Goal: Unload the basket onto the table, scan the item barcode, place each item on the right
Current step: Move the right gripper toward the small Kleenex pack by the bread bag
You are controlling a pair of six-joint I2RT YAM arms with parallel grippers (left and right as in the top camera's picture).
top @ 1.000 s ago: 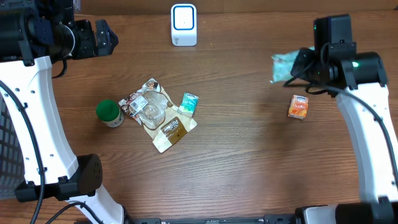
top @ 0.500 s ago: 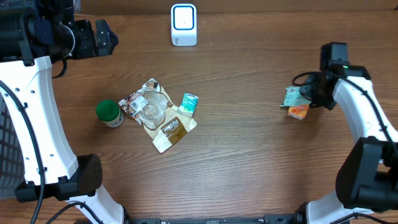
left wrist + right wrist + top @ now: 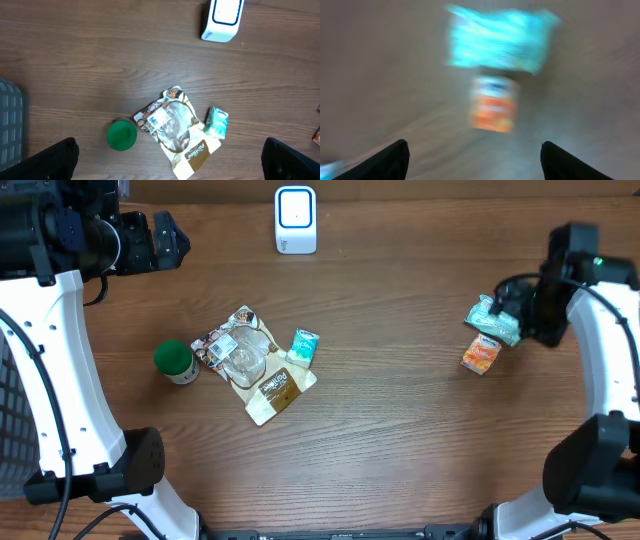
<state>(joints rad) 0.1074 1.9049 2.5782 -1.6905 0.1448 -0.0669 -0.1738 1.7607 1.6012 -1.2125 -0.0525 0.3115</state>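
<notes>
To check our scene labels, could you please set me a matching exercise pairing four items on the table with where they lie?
Things:
1. scanner
2. green-lidded jar
3. orange packet
4. mint box

Places:
A. at the right edge of the pouch
B. right side, next to the teal bag
C. far edge, middle
D. just left of the pouch

Pairs: 1-C, 2-D, 3-B, 4-A.

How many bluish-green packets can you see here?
2. One small teal box beside the brown snack bag mid-table; one teal packet on the right, next to the orange packet. More could hide under that bag.
</notes>
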